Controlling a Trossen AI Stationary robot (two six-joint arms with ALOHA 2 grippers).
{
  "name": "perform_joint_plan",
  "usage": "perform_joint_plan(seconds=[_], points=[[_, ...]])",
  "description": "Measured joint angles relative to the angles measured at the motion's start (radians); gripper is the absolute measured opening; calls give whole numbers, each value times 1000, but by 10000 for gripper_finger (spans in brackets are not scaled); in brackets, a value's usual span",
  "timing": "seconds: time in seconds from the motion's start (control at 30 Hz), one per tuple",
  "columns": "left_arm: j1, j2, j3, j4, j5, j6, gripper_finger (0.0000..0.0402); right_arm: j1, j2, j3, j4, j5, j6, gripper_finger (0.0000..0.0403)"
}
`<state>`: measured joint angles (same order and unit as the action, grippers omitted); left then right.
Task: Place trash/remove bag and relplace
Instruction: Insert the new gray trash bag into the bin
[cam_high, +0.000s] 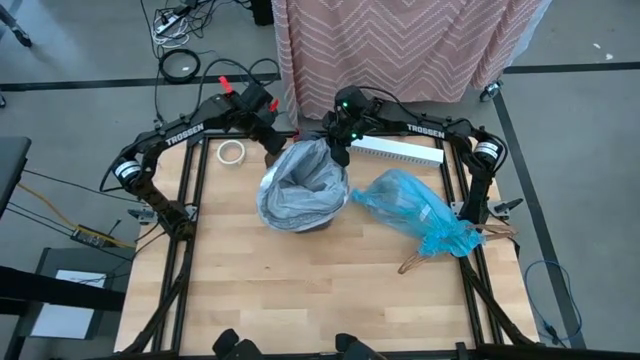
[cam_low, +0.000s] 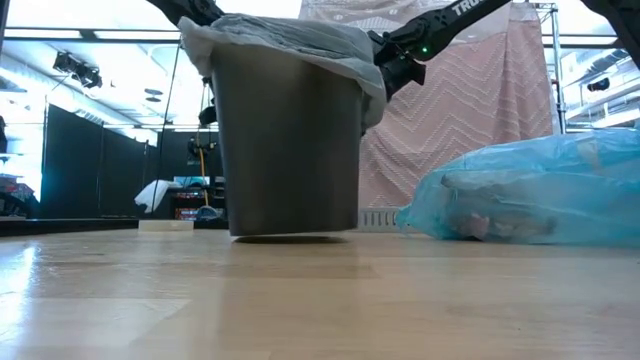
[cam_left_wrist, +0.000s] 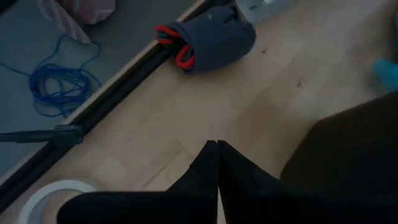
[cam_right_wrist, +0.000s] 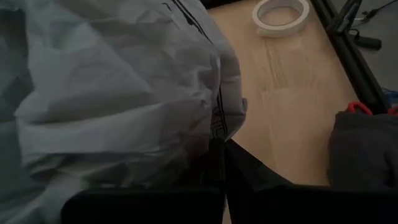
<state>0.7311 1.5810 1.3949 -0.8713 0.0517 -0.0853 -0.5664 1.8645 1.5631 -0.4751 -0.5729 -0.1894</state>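
- Blue bag (cam_high: 418, 213) (knotted, something pale inside) lies on its side on the table (cam_high: 300, 290), right of the bin (cam_low: 290, 140).
- Bin wears a grey liner (cam_high: 300, 185).
- Left gripper (cam_high: 270, 150), fingers together, holds nothing by the rim.
- Right gripper (cam_high: 340, 150), fingers pressed together, is against the liner.

Lighting: even and bright overhead in the high view; soft, short shadows beside the bin (cam_high: 300, 205) on the table (cam_high: 300, 290). Low view: strong backlight from bright windows behind, bin (cam_low: 290, 140) front in shade, near tabletop (cam_low: 300, 310) blurred. Wrist views: dim foreground, own fingers (cam_left_wrist: 208, 180) dark and unfocused; pale grey liner (cam_right_wrist: 106, 93) softly lit, slightly blurred.
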Motion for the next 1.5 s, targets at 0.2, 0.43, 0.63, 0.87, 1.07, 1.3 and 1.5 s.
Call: perform_joint_plan(seconds=[0.2,0.43,0.63,0.87,1.07,1.3,1.5], points=[[0,0,0,13,-9,-1,7,3,0,0,0,1,1,0],[8,4,56,4,-44,9,7,3,0,0,0,1,6,13],[17,3,162,12,-74,15,7,4,0,0,-14,2,31,56],[17,3,331,-43,-67,11,7,5,-1,7,-9,123,65,112],[13,1,523,-173,8,-49,8,-6,-1,35,-3,78,107,167],[13,0,667,-238,149,-103,24,-12,-2,40,-15,-9,148,228],[6,-9,690,-259,342,-217,30,-42,-2,40,-17,-23,164,242]])
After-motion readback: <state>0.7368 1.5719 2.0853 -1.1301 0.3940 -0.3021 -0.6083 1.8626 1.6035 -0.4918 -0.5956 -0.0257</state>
